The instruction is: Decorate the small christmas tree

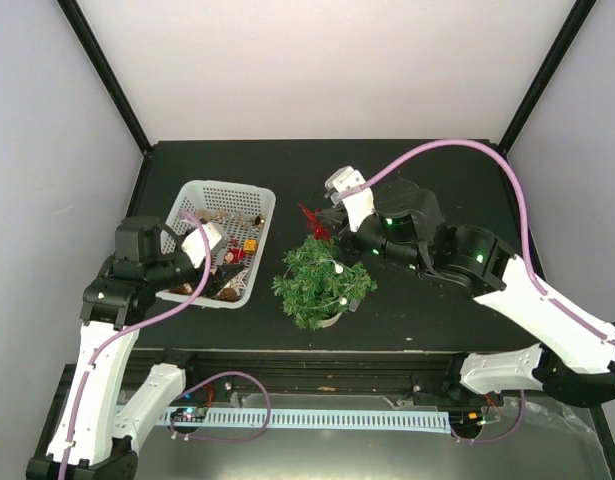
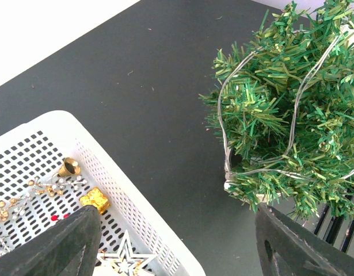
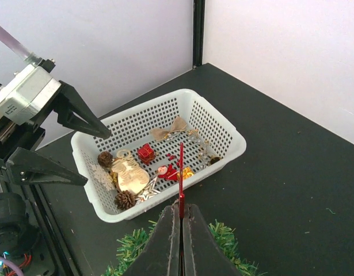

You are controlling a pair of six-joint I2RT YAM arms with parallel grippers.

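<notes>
Right hand (image 3: 181,208) pinched tight on a thin red ornament (image 3: 181,167), held just over the small christmas tree (image 1: 322,280), which is stood mid-tabletop (image 1: 427,165) beside the basket (image 1: 199,190). Left hand (image 2: 177,221) spread wide, empty, over basket. Wire light string (image 2: 223,109) already draped; ornaments judged mostly left unhung

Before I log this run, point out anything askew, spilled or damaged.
Nothing spilled or broken. The white basket sits slightly askew on the table, and the wire on the small christmas tree hangs in loose loops.
</notes>
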